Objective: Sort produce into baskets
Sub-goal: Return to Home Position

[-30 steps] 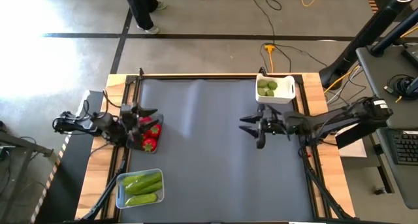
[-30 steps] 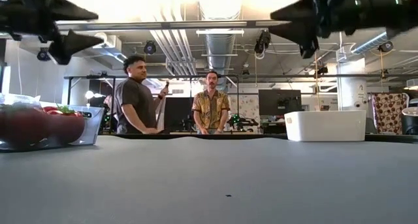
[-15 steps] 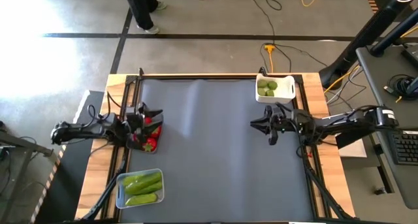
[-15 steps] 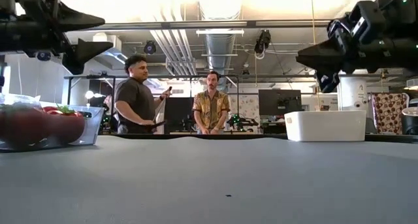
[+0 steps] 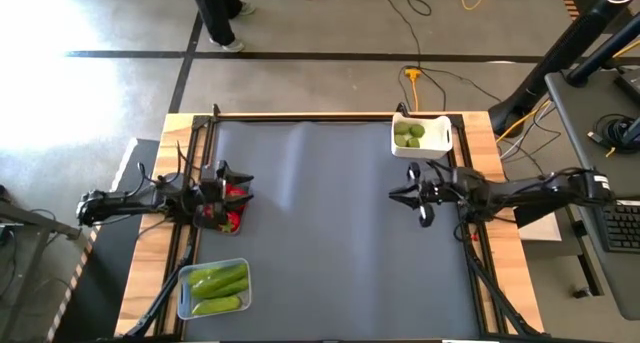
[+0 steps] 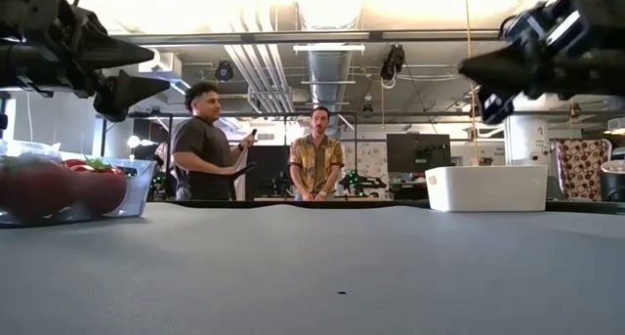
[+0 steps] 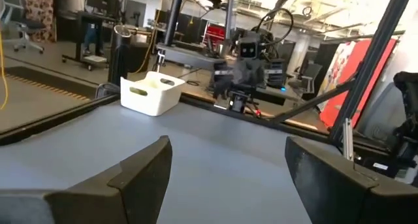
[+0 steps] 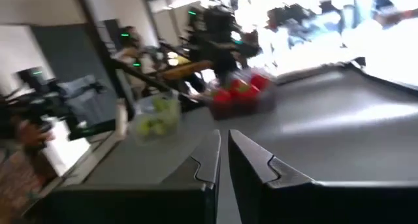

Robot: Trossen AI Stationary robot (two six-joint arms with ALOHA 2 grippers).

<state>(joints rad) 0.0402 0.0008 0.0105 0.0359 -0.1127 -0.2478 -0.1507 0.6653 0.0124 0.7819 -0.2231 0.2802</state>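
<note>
Left tool (image 5: 237,175) hangs spread over red produce (image 5: 231,221) (right tool (image 5: 396,194) closed).

the table's dark grey mat (image 5: 330,273) looks matt and smooth, with bare pale wood (image 5: 145,283) along its edges; at 1 o'clock the white box (image 6: 485,188) is smooth opaque plastic; at 9 o'clock the clear tub (image 6: 139,184) is glossy plastic around shiny red pieces (image 6: 59,188)

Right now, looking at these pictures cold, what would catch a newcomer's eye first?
Seen from above, the produce is sorted: red pieces at the mat's left edge by the left claw, cucumbers at its lower-left corner, limes in the white bin at the upper right. The right claw hangs empty over bare mat near that bin. Two people stand in the room behind.
</note>
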